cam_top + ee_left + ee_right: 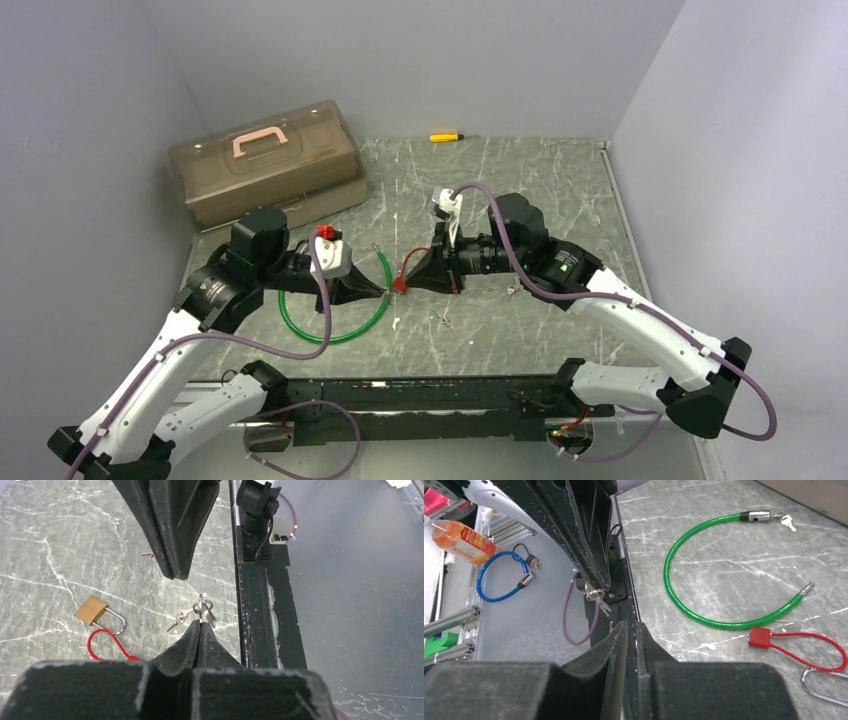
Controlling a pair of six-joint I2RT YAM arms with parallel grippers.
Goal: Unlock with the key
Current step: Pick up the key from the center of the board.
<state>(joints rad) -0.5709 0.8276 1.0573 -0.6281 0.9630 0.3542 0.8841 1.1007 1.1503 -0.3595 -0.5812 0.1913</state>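
My left gripper (200,623) is shut on a small key ring (200,607) at its fingertips; the keys dangle high above the table. A brass padlock (92,611) lies on the marble to the left with a red cable (102,641) beside its shackle. My right gripper (630,624) faces the left one tip to tip. Its jaws stand a narrow slit apart with nothing between them. From the right wrist the held keys (594,594) hang under the left fingers. From above, both grippers (383,291) (408,279) meet at mid-table over the red lock body (400,286).
A green cable lock (684,600) with keys in its barrel (755,516) curves left of centre. Loose keys (443,320) lie on the marble. A brown toolbox (265,160) stands back left and a yellow screwdriver (445,137) lies at the back. A blue cable lock (499,580) lies below the table's front edge.
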